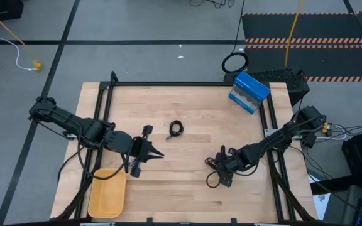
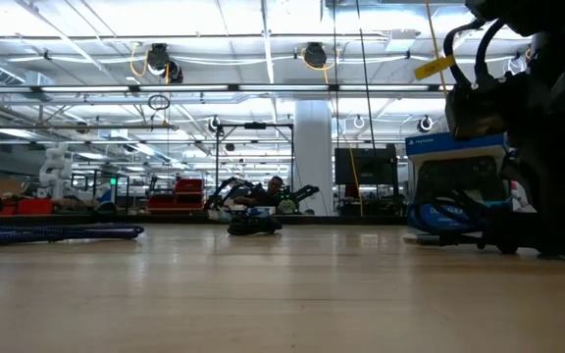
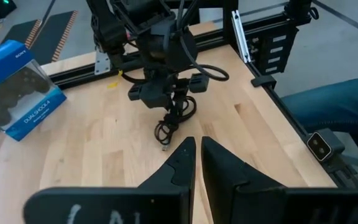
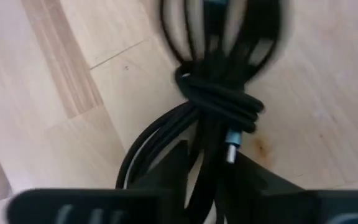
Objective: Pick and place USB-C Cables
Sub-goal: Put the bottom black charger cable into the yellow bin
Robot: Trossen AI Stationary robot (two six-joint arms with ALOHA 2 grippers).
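Table [image 1: 187, 157]: pale wood planks, black rail frame. On it we list a tight black cable coil [image 1: 176, 129] near the middle, a loose black cable bundle [image 1: 220, 172] toward the right, a blue box [image 1: 249, 91] at the far right corner, a yellow tray [image 1: 107, 192] at the near left.

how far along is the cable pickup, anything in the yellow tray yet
Nothing shows in the yellow tray yet. In hand: the right claw is shut on a loose black cable bundle on the table. Left: the small black coil mid-table lies untouched. The left claw waits shut near the tray.
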